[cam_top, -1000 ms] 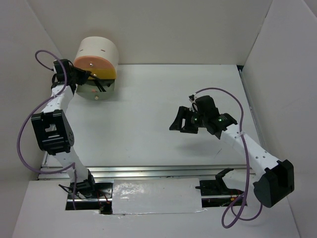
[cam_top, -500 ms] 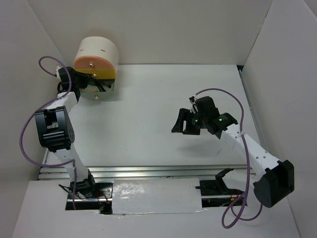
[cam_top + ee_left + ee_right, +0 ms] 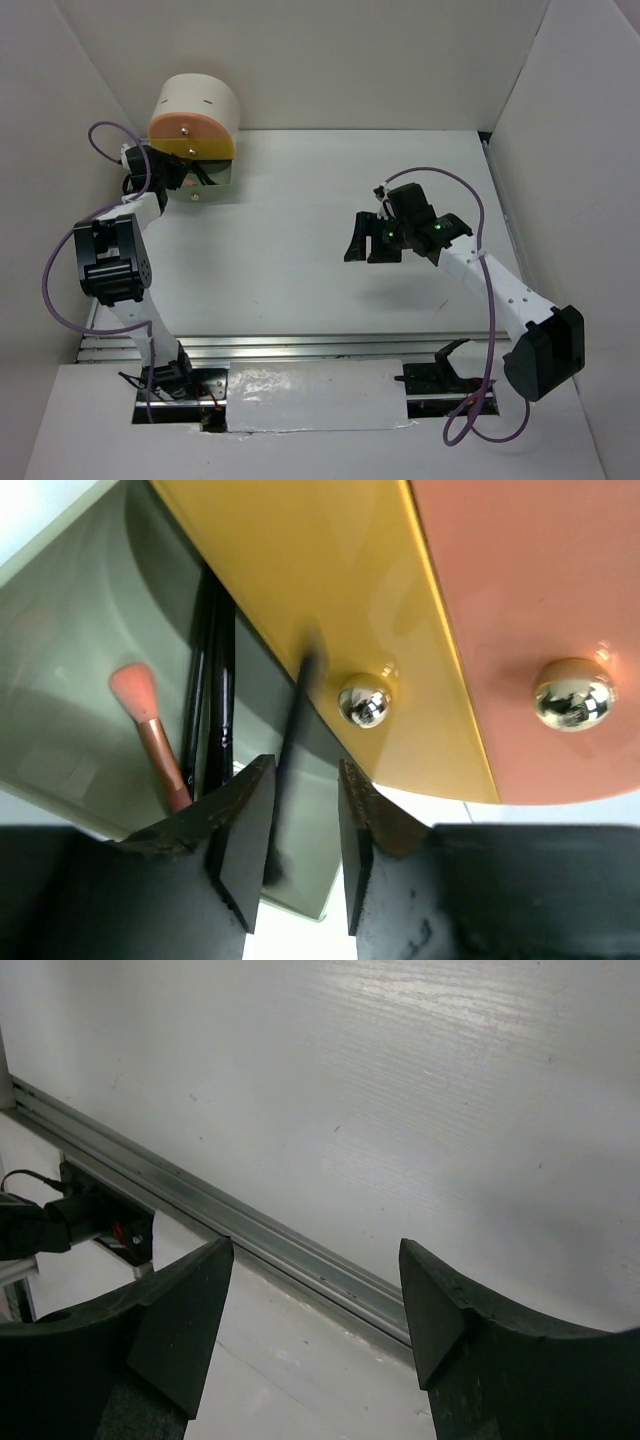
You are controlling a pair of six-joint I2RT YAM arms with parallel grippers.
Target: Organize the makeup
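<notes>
At the far-left drawer box [image 3: 195,110], the left hand [image 3: 305,770], jaws narrowly parted, seemed to be releasing a black stick [image 3: 298,710] into the bottom drawer [image 3: 60,650] beside a pink brush [image 3: 135,690]; next it needed to back out cleanly, while the right hand [image 3: 315,1300] hovered wide and empty over the counter [image 3: 290,220].

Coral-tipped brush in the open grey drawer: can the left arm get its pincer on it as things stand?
Probably yes: the open grey drawer leaves the coral-tipped brush uncovered, beside the left pincer. But a blurred black stick sits between its open jaws, and thin black sticks crowd the brush.
</notes>
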